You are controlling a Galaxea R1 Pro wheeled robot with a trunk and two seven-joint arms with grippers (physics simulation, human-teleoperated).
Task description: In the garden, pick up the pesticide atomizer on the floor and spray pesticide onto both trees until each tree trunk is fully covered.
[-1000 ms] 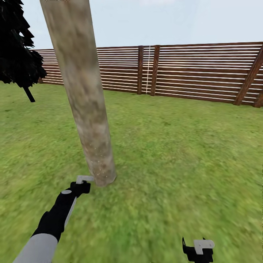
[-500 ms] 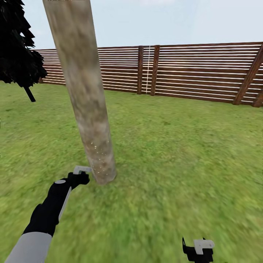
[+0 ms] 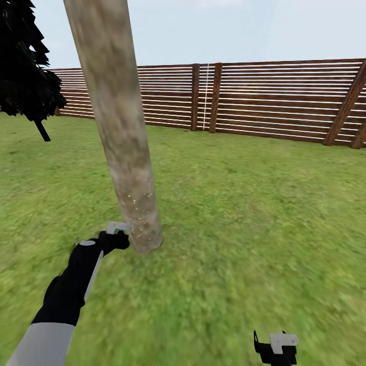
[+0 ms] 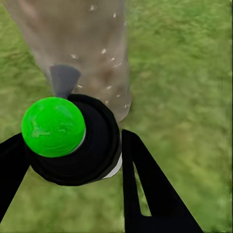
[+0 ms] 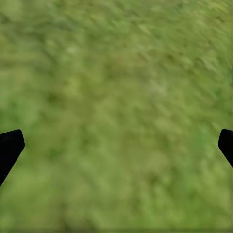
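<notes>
A thick grey-brown tree trunk rises from the lawn left of centre, with tiny white pesticide specks scattered near its base. My left gripper reaches to the foot of the trunk, just left of it. In the left wrist view that left gripper is shut on the pesticide atomizer, a black bottle with a bright green cap. Its grey nozzle points at the speckled trunk. My right gripper hangs low at the right, and the right gripper is open over bare grass.
A brown slatted fence closes the lawn at the back. A thin-stemmed black tree stands at the far left. Green lawn spreads to the right of the trunk.
My left arm has stretched forward, carrying the atomizer closer in along the trunk's base. The white specks now sit a little higher on the bark. The right arm has not moved.
</notes>
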